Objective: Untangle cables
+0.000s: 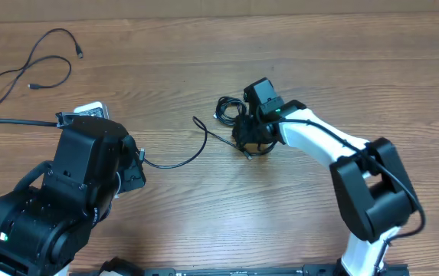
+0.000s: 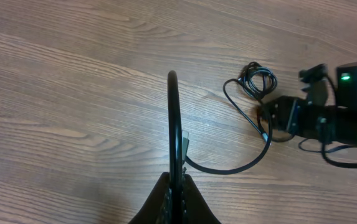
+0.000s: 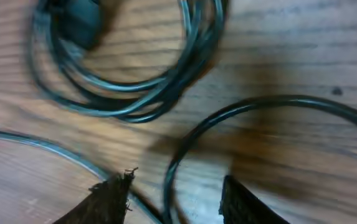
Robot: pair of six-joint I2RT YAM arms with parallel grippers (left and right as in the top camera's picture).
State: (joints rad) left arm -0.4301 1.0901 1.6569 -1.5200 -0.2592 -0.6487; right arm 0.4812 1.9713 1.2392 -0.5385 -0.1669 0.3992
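Bulky black left arm [image 1: 58, 199] fills the lower left over the brown wooden desk [image 1: 204, 230], left gripper [image 2: 177, 179] jaws pinching a thin glossy black cable [image 2: 176, 118]. Astride a strand of the black cable tangle [image 2: 258, 81], centre frame, the right gripper [image 3: 175, 186] jaws stand apart.
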